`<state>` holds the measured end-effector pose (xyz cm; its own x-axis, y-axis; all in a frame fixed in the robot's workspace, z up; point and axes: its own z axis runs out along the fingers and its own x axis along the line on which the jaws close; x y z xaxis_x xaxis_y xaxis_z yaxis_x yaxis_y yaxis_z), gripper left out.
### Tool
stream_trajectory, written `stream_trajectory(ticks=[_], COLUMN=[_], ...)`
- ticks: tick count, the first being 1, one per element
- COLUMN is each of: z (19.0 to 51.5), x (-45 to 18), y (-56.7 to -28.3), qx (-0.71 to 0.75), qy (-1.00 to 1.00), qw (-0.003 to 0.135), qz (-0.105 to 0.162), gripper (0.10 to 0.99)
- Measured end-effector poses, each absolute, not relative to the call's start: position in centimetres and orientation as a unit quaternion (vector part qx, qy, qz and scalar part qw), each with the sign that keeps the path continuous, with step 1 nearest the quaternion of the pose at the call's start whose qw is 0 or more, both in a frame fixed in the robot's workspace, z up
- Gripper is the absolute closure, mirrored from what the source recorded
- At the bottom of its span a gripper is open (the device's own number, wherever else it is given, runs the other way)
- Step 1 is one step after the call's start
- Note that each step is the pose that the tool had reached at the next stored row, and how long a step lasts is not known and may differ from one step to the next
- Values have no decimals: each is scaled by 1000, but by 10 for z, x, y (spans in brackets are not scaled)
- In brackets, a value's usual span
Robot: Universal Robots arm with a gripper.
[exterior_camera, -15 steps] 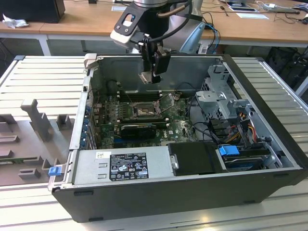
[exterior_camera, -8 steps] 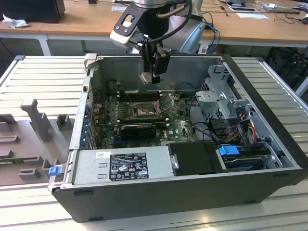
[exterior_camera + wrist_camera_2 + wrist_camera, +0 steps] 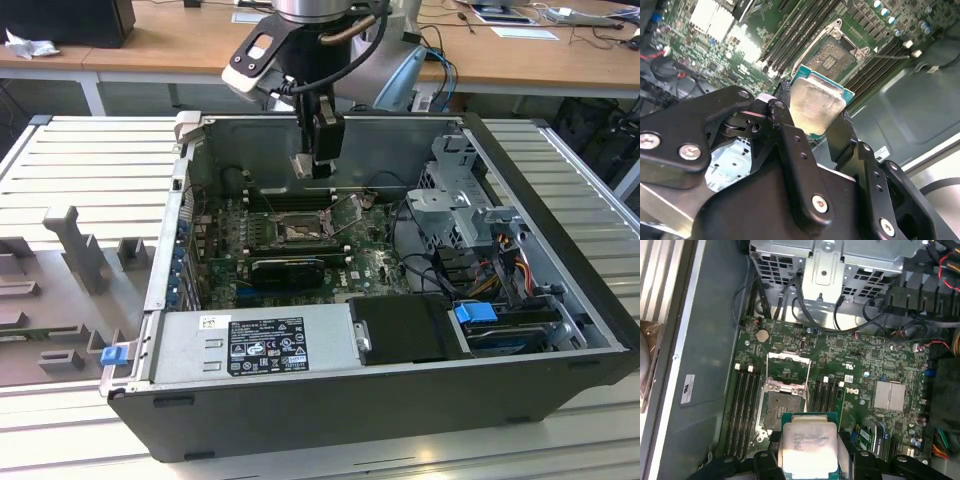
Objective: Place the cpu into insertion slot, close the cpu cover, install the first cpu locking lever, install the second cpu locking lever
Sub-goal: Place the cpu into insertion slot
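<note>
Over the open case, your end effector clamps the cpu near the slot; keep it level and square.

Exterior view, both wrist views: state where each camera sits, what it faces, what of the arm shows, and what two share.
Exterior view: off the arm, above the open computer case, looking down into it; the gripper hangs over the motherboard.
First wrist view: at the wrist, facing down at the insertion slot; the fingers clamp the cpu.
Second wrist view: at the wrist, looking along the black fingers to the motherboard.
Shared: both wrist views show the held cpu and the open insertion slot.
</note>
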<state>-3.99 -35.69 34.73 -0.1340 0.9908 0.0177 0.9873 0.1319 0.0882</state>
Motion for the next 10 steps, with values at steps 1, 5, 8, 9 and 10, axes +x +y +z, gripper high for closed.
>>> stream_trajectory(ticks=[1, 5, 8, 9, 10], z=[347, 343, 339, 336, 335], x=[-40, -40, -40, -40, -40], y=[-357, -357, -356, -356, -356], qx=[662, 681, 682, 682, 682], qy=[748, 731, 730, 730, 730], qw=[23, 24, 24, 23, 23], qz=[39, 38, 38, 38, 38], gripper=[557, 557, 557, 557, 557])
